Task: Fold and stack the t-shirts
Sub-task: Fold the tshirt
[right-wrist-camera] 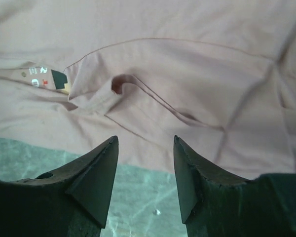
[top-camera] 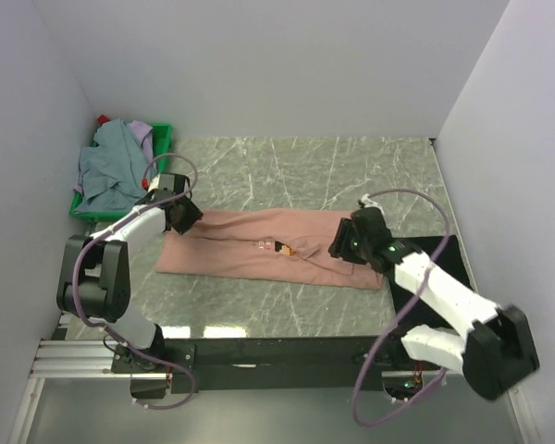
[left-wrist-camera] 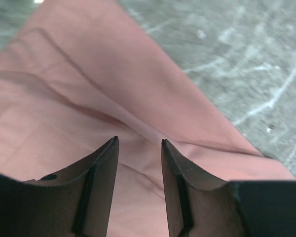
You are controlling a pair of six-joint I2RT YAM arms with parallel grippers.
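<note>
Top external view: set high behind the arm bases, angled down and forward, taking in the whole table (top-camera: pixel 305 176). Left wrist view: close range, looking past its own fingers (left-wrist-camera: pixel 96 192) onto the salmon-pink t-shirt (top-camera: pixel 250 250) and adjoining tabletop. Right wrist view: likewise close, on the shirt's opposite end. All three share this shirt.

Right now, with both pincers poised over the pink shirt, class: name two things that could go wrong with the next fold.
1. A loose flap lies bunched just ahead of the open right pincer. A grasp there might catch only one layer, so the salmon-pink shirt could fall open when lifted.
2. The open left pincer points at a wrinkle ridge. Closing there may press the creases into the fold.
</note>
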